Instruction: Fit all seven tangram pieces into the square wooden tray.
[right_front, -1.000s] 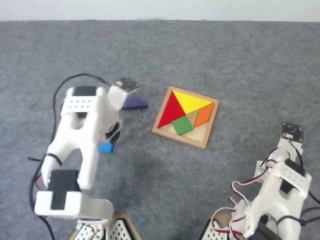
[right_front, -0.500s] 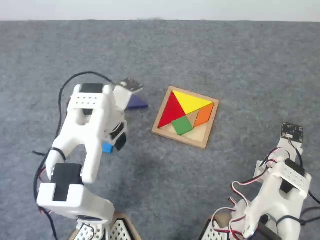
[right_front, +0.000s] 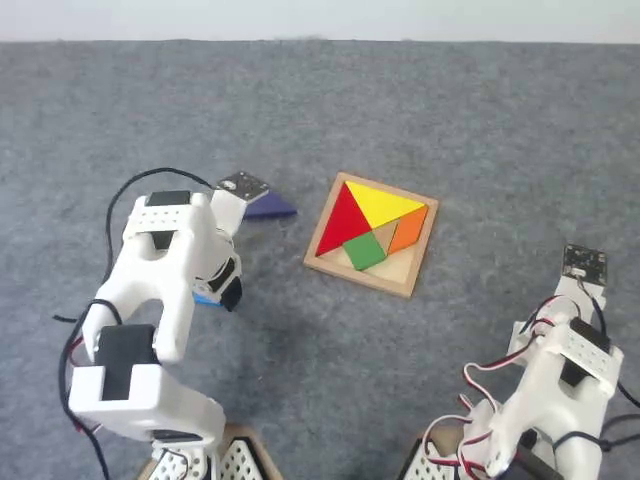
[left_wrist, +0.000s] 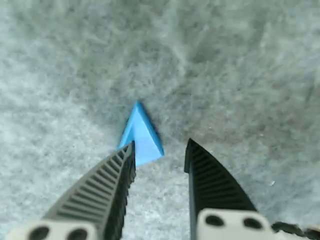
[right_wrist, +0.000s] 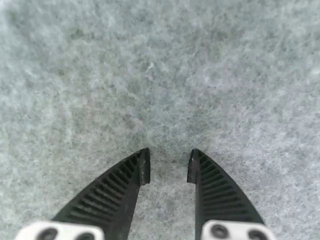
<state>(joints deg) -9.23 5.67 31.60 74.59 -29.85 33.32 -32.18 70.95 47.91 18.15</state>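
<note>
Shifted slightly leftward since 0.5 s ago, the left gripper (left_wrist: 160, 145) is held spread low over the blue triangle (left_wrist: 141, 135), one fingertip at its edge. A purple piece (right_front: 268, 206) lies nearby on the carpet (right_front: 480, 130). Five pieces (right_front: 380, 205) are seated in the tray (right_front: 365, 277). The right gripper (right_wrist: 168, 167) is held spread above the carpet.

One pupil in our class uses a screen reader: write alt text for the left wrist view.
A small blue triangle lies flat on grey carpet, just ahead of the open left claw. It sits off-centre, close against one side of the claw.
</note>
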